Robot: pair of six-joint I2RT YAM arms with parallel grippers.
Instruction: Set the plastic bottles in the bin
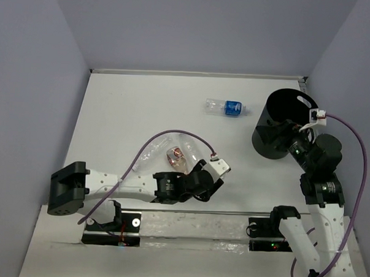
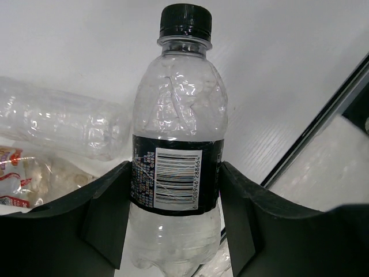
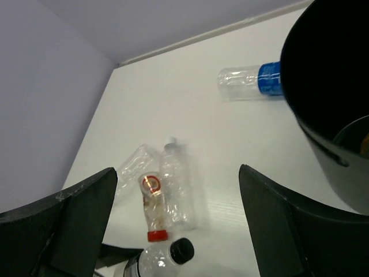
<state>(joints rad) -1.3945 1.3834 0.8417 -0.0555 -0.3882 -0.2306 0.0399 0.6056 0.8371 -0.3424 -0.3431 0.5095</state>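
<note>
My left gripper is shut on the black-labelled, black-capped bottle, near the table's front edge. The bottle also shows in the right wrist view. A red-capped bottle and two clear bottles lie in a cluster just left of it. A blue-labelled bottle lies at the back, left of the black bin. My right gripper is open and empty beside the bin's near side. The bin fills the right of that view.
Purple walls close the table on the left, back and right. A cable loops from the left arm across the bottle cluster. A black rail runs along the front edge, and shows in the left wrist view.
</note>
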